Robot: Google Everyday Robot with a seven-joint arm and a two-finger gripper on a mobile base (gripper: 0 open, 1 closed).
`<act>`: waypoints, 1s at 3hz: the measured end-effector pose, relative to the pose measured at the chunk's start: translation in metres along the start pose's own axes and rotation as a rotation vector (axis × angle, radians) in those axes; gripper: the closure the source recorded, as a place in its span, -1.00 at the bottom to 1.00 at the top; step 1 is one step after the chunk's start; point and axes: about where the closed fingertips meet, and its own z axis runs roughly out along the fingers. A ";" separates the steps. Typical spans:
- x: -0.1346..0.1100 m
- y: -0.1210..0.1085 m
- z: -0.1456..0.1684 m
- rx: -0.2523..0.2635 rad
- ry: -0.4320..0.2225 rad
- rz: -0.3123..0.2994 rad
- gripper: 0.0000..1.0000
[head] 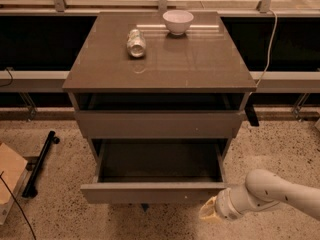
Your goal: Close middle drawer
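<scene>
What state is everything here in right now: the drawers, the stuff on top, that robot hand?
middle drawer: open, pulled far out.
upper drawer: slightly ajar, with a dark gap behind its front.
bowl: upright on the cabinet top.
can: lying on its side on the cabinet top.
gripper: low, by the right end of the middle drawer's front; contact unclear.
</scene>
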 end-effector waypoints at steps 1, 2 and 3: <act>-0.026 -0.062 0.022 0.060 -0.064 -0.039 0.94; -0.028 -0.067 0.024 0.068 -0.073 -0.044 0.57; -0.044 -0.100 0.031 0.107 -0.108 -0.065 0.18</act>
